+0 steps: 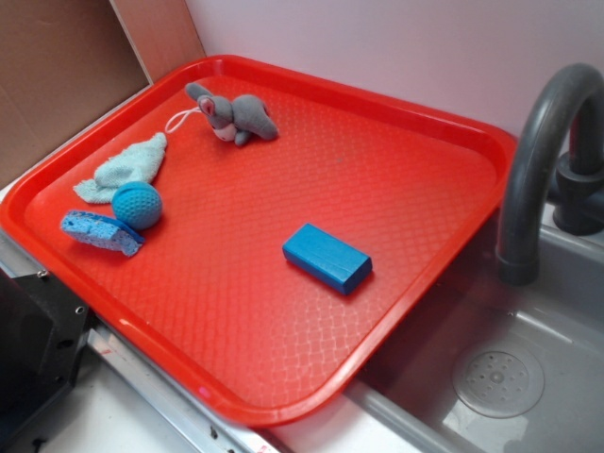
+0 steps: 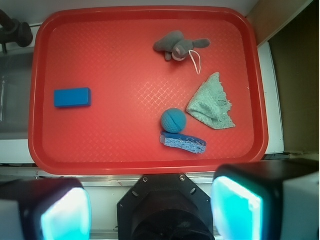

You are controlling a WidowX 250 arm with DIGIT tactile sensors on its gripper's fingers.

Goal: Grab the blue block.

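Observation:
The blue block [image 1: 327, 257] [image 2: 73, 97] lies flat on the red tray [image 1: 283, 170] [image 2: 125, 60], on the side nearest the sink, with nothing touching it. In the wrist view my gripper [image 2: 150, 210] is open. Its two cyan-padded fingers [image 2: 65, 212] stand wide apart at the bottom edge with nothing between them. The gripper hangs high above the scene, back from the tray's near rim and far from the block. The exterior view does not show the gripper.
At the tray's other end sit a round blue knitted ball [image 1: 138, 205] [image 2: 173, 120], a flat blue sponge [image 1: 101, 232] [image 2: 183, 142], a pale green cloth [image 1: 127, 167] [image 2: 212, 102] and a grey plush toy [image 1: 234, 115] [image 2: 177, 46]. A grey faucet [image 1: 543, 160] and sink [image 1: 491, 368] adjoin the tray.

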